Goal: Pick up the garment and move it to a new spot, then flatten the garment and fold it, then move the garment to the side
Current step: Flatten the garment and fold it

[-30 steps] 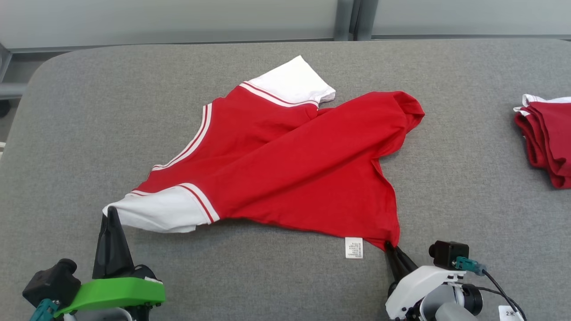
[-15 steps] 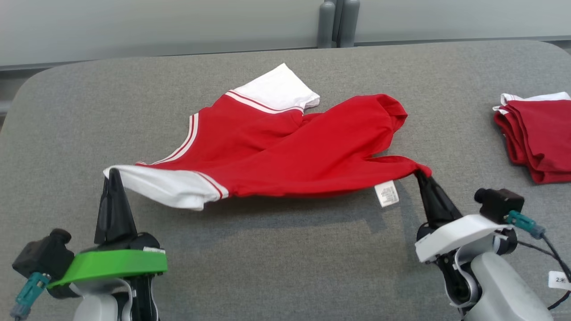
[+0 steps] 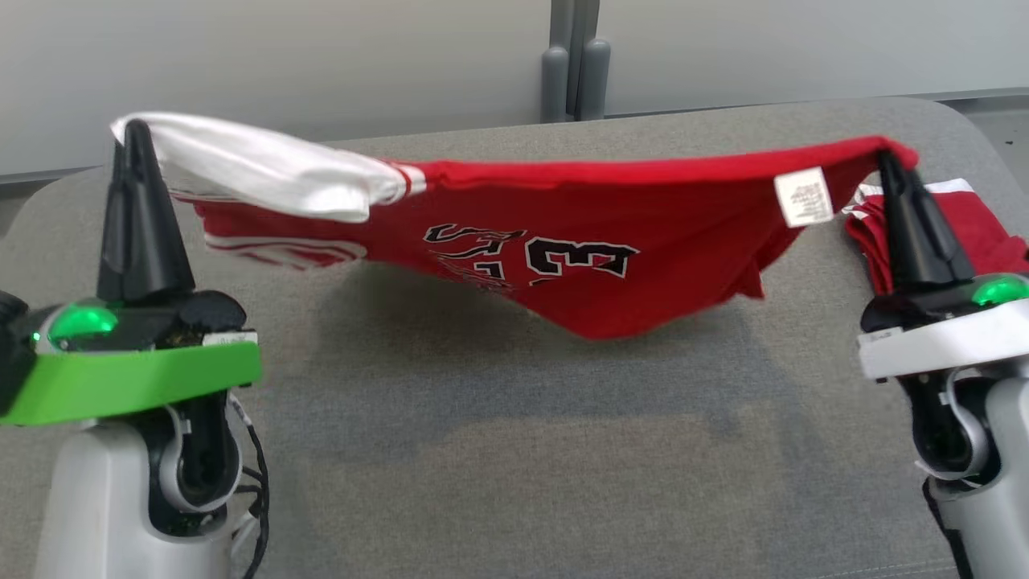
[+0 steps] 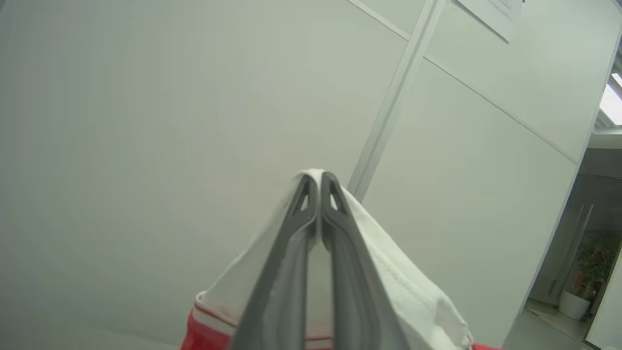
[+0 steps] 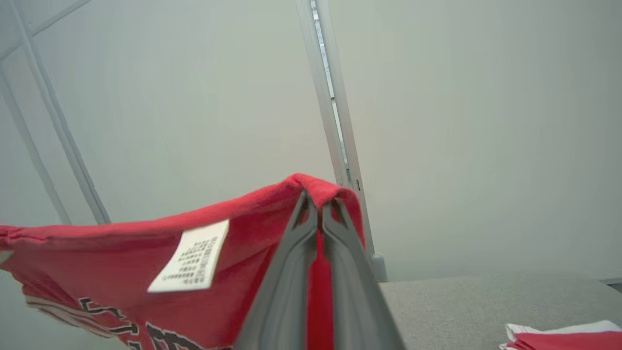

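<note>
**Garment lifted off the table, stretched between both arms**

The grey table [image 3: 482, 450], on which the garment [image 3: 643, 201] lay spread a second ago, now carries only its shadow. The red shirt hangs in the air as a sagging band, its lowest fold above the table's middle. The head view has also tilted up since then, so more of the wall shows. The table's rounded far edge runs just behind the cloth, and a broad stretch of grey surface lies open between and in front of the arms. A folded red-and-white stack [image 3: 981, 233] sits by the right edge, just behind the right arm.

The left end effector [image 3: 133, 129] is pinched tight on the tip of the white sleeve [image 3: 257, 165]. The right end effector [image 3: 884, 157] is clamped on a red hem corner. Both are raised, fingers pointing up.

A white care label [image 3: 804, 197] dangles near the right grip, its print too fine to read. Black white-edged digits [image 3: 579, 257], seemingly "33" seen upside down, sit beside lettering that cannot be made out.
</note>
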Tool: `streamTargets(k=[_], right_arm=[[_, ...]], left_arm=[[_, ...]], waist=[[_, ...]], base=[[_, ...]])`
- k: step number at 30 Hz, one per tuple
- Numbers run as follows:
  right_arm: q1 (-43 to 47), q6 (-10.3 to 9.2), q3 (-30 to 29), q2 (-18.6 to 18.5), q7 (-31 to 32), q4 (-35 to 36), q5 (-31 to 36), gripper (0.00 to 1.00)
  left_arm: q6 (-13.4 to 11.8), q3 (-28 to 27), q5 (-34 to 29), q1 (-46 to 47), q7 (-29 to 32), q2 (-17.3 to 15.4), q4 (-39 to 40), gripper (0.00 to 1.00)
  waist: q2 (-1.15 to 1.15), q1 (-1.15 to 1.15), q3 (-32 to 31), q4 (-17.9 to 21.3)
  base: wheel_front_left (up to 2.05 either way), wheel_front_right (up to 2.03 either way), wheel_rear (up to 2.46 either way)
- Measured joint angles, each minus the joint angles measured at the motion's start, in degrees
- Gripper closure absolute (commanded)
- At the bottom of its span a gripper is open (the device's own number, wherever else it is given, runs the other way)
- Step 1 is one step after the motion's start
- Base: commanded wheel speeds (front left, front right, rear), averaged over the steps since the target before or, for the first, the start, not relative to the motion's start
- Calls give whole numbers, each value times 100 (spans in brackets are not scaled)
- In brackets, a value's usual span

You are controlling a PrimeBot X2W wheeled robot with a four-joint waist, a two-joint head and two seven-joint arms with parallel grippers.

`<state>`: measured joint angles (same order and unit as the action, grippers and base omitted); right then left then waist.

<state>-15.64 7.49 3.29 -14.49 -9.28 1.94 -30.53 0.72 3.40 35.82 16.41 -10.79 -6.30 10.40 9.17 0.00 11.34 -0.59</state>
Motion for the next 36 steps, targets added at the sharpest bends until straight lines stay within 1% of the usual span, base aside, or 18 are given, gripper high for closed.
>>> streamTargets(k=[6, 10, 15, 19, 21, 24, 26, 29, 31, 33, 34, 36], right_arm=[[-117, 0, -557, -34, 486, 1045, 129, 100], [-265, 0, -862, -31, 753, 1574, 211, 100], [-458, 0, -1040, -18, 1084, 1903, 197, 100], [-608, 0, -979, -18, 1315, 1868, 158, 100], [-743, -1, -869, -3, 1441, 1695, 71, 100], [-1228, 0, -595, -54, 1647, 1166, -9, 100], [-1775, -1, -332, -127, 1798, 654, -23, 100], [-2918, 0, 2, -149, 1875, -290, 2, 100], [-3771, 0, 81, -113, 1669, -965, 230, 100], [-4513, 0, 93, -4, 1347, -1581, 447, 100], [-4513, 0, 93, -4, 1347, -1581, 447, 100], [-5023, 0, 93, 73, 990, -2126, 710, 100]], left_arm=[[-75, -20, -40, 494, 417, -264, 755, 100], [-123, 10, -93, 895, 698, -414, 1127, 100], [-174, 34, -127, 1416, 1009, -564, 1279, 100], [-182, 76, -90, 1712, 1221, -593, 1010, 100], [-188, 85, -8, 1864, 1298, -589, 754, 100], [-179, 96, 27, 2234, 1422, -620, 164, 100], [-172, 99, 21, 2631, 1494, -689, -371, 100], [-172, 90, -149, 3461, 1461, -804, -1298, 100], [-192, 36, -353, 4095, 1235, -887, -1858, 100], [-249, -56, -413, 4719, 893, -872, -2277, 100], [-249, -56, -413, 4719, 893, -872, -2277, 100], [-243, -100, -460, 5197, 563, -845, -2613, 100]], waist=[[0, 0, -149, 102], [0, 0, -205, 157], [0, 0, -151, 167], [0, 0, -12, 160], [0, 0, 84, 157], [0, 0, 266, 159], [0, 0, 405, 167], [-1, 0, 634, 186], [-1, 1, 792, 200], [-1, 1, 947, 212], [-1, 1, 947, 212], [-1, 0, 1091, 213]], base=[[0, 0, 0], [0, 0, 0], [0, 0, 0], [0, 0, 0], [0, 0, 0], [0, 0, 0], [0, 0, 0], [0, 0, 0], [0, 0, 0], [0, 0, 0], [0, 0, 0], [0, 0, 0]])
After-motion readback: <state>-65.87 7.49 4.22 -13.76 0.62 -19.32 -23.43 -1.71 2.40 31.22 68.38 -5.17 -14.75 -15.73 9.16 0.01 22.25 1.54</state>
